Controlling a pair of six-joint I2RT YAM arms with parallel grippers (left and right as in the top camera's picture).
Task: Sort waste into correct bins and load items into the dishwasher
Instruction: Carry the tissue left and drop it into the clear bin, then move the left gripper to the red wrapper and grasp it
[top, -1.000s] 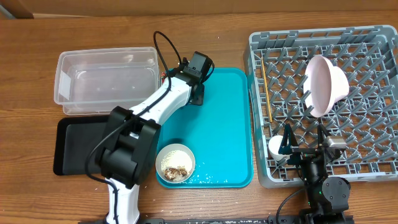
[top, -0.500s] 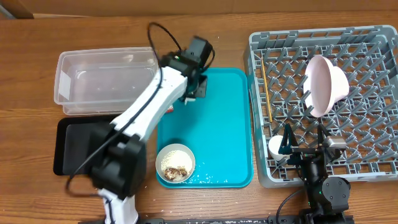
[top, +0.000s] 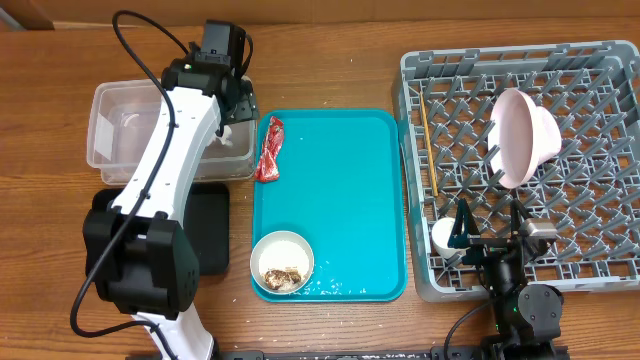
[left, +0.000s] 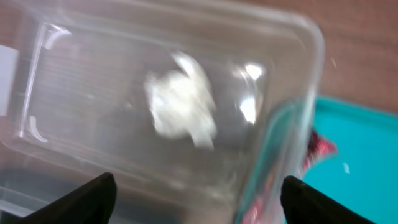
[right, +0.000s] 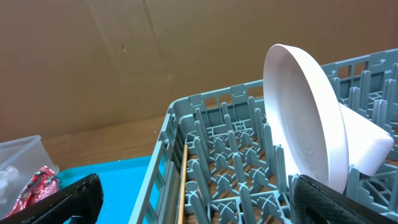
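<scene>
Dish rack (top: 600, 60), right edge: 1 pink-lined bowl (top: 520, 135) stood on edge between pegs, chopsticks (top: 428, 145) lying flat. Teal tray (top: 350, 200), centre: 1 white bowl (top: 281, 262) of rice and scraps, 1 red wrapper (top: 270, 150), both unsorted. Clear tub (top: 110, 150), far-left corner: 1 napkin (left: 180, 102) inside, presumably its bin. Left gripper (left: 199, 196) above it, jaws apart, empty. Right gripper (right: 199, 199) at the rack's near edge, jaws apart.

Free passage: the middle and right of the teal tray (top: 350, 190), between the red wrapper (top: 270, 150) at its left edge and the bowl of scraps (top: 282, 262) at its near-left corner. Obstructed: the clear tub (top: 105, 150) and black tray (top: 215, 245), both crossed by the left arm (top: 165, 170). In the dish rack (top: 600, 60), pegs, chopsticks (top: 428, 150) and a pale bowl (top: 520, 135) on edge narrow the left and middle; the right pincer (top: 489, 225) occupies its near-left corner.
</scene>
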